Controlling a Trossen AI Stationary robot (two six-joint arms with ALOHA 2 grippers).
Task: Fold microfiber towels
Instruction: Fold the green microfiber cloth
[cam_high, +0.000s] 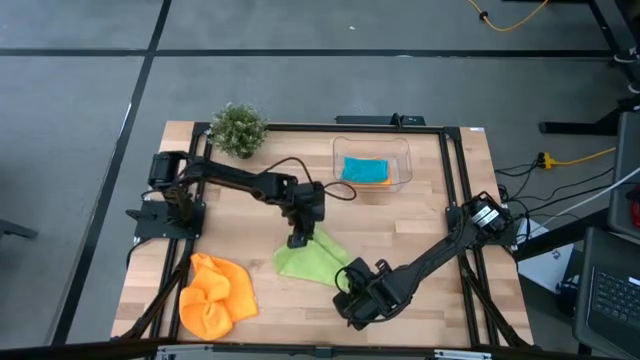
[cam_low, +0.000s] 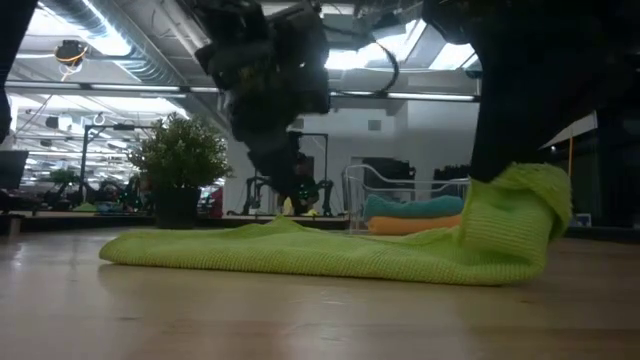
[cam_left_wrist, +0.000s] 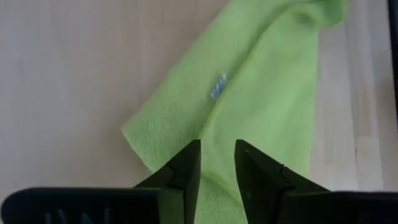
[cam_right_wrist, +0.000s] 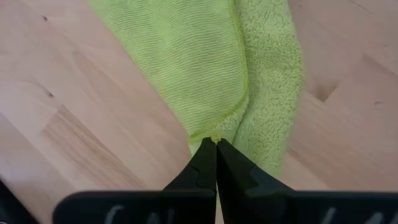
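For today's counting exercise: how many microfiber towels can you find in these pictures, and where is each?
4. Lime green towel at the table's centre front; crumpled orange towel at front left; teal towel stacked on another orange towel in the clear tub. More could be hidden beneath.

the wooden surface (cam_high: 250, 215) is seen from straight above, framed by dark rails. the lime green towel (cam_high: 310, 258) lies spread near the middle of the front half, roughly triangular. the left hand (cam_high: 298, 239) sits at the towel's far tip, its arm reaching in from the left side. the right hand (cam_high: 352, 292) sits at the towel's near right corner, its arm stretching back to the right edge. a crumpled orange towel (cam_high: 212, 294) lies at the front left, well apart from the green one. a clear plastic tub (cam_high: 400, 180) at the back holds a teal blue towel (cam_high: 365, 168) stacked on another orange towel (cam_high: 380, 183). a small potted plant (cam_high: 238, 129) stands at the back left.
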